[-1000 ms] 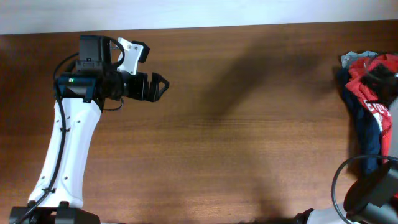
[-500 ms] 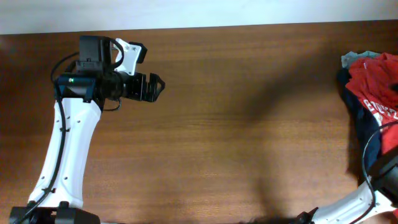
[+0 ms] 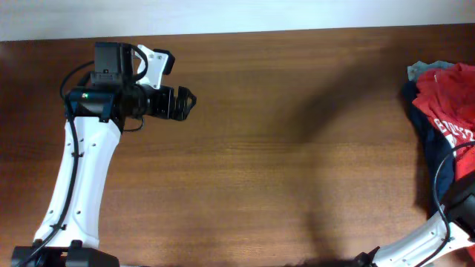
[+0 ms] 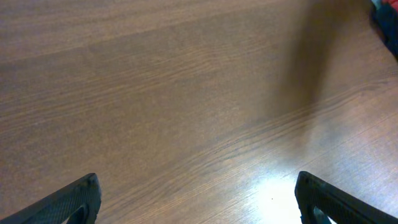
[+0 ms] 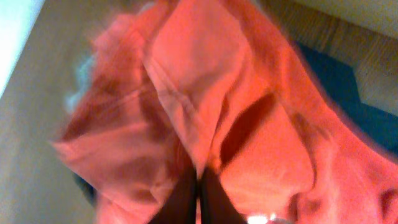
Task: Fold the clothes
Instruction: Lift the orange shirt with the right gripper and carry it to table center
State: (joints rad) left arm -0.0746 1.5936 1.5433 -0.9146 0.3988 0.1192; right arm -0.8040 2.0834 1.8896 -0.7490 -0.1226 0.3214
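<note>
The clothes [image 3: 445, 111] lie in a heap at the table's right edge: an orange-red T-shirt [image 3: 449, 89] with white lettering on top, a navy garment [image 3: 434, 152] under it. In the right wrist view my right gripper [image 5: 199, 190] is shut, pinching a fold of the orange-red T-shirt [image 5: 199, 93], with navy cloth [image 5: 348, 93] behind. The overhead view shows only part of the right arm [image 3: 453, 222], not its gripper. My left gripper [image 3: 189, 104] hangs open over bare wood at the far left, nothing between its fingers [image 4: 74, 199].
The brown wooden table [image 3: 297, 148] stretches between the left arm and the heap. A pale blue-grey scrap [image 3: 423, 70] pokes out at the heap's top. A white wall borders the table's far edge. The heap's corner [image 4: 385, 15] shows in the left wrist view.
The right gripper, seen over the heap a second ago, has left the overhead view, and its jaws have shut on the T-shirt. The left gripper has barely turned.
</note>
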